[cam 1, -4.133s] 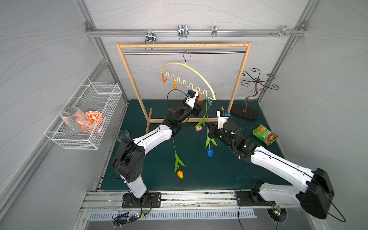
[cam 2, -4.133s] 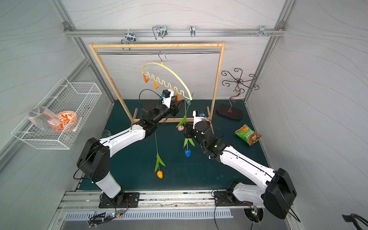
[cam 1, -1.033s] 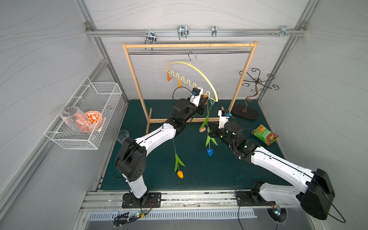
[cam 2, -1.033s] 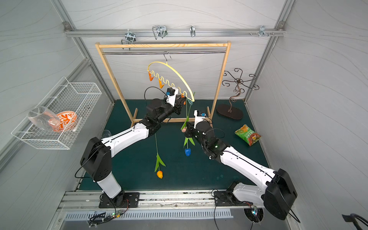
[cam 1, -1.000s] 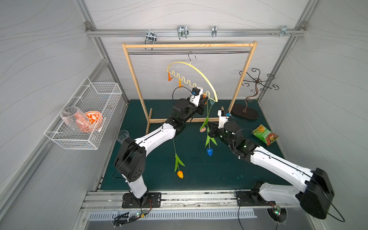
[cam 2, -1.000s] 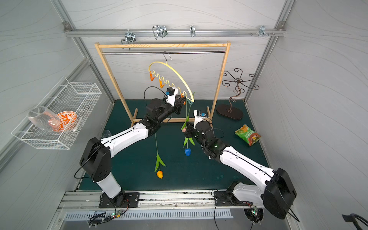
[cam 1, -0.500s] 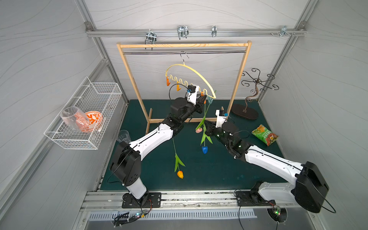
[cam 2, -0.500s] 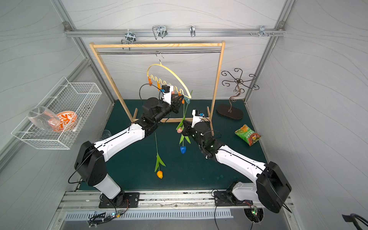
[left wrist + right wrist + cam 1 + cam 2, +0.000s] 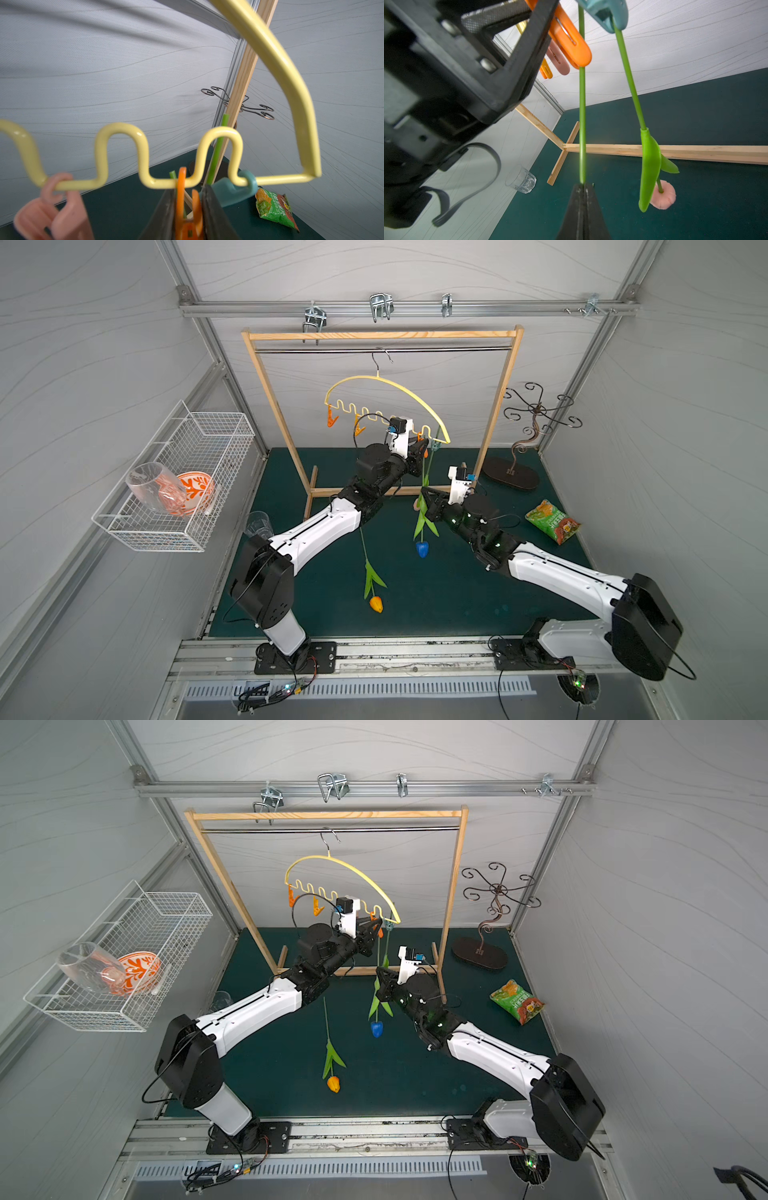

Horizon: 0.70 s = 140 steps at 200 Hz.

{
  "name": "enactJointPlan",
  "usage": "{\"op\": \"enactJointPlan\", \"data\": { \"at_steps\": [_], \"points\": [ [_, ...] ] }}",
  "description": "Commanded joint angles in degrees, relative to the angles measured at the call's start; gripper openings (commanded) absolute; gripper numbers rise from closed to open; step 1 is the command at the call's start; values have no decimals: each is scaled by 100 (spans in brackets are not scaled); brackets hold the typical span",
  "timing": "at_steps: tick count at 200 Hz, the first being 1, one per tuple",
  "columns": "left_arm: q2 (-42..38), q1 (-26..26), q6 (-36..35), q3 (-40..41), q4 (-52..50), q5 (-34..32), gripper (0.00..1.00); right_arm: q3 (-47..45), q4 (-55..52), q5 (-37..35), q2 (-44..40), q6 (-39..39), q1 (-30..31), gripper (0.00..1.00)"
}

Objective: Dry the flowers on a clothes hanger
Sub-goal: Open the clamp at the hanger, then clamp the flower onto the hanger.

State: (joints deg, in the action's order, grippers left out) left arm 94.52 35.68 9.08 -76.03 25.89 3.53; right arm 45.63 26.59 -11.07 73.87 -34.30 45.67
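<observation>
Left gripper (image 9: pixel 188 193) is clamped on the orange clothespin (image 9: pixel 181 180) next to the hanger's end pin. The pin's two arms are pinched between the black fingers (image 9: pixel 164 214). Right gripper (image 9: pixel 583 187) is closed on the stem of the blue tulip (image 9: pixel 422 548), below that pin. The flower is held upside down, head lowest, in both top views. Its stem is run up past the orange pin's tip; whether it is seated in the pin's mouth cannot be told. Pink tulip (image 9: pixel 663 197) is clipped by its stem in the teal clothespin (image 9: pixel 232 192) at the end of the wavy bar, head down, just beside the blue one's stem. Orange tulip (image 9: pixel 376 604) is seen lying on the green mat (image 9: pixel 457 605), well apart from both grippers. Clothes hanger (image 9: pixel 390 383) is hooked on the metal rail of the wooden rack (image 9: pixel 382 335) and is tilted, the clipped end lower. Pink clothespin (image 9: pixel 54 207) is hung on the orange pin's other side.
</observation>
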Motion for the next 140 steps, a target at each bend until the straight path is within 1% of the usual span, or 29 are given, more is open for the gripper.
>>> {"op": "enactJointPlan", "data": {
  "at_steps": [1,91,140],
  "points": [
    [-228,15,51,-81,241,-55,24,140,270,87,54,-56,31,0],
    [-252,18,107,-63,205,-39,23,563,130,43,231,113,56,0],
    [-231,18,139,-70,206,-23,23,640,106,72,295,135,53,0]
  ]
}}
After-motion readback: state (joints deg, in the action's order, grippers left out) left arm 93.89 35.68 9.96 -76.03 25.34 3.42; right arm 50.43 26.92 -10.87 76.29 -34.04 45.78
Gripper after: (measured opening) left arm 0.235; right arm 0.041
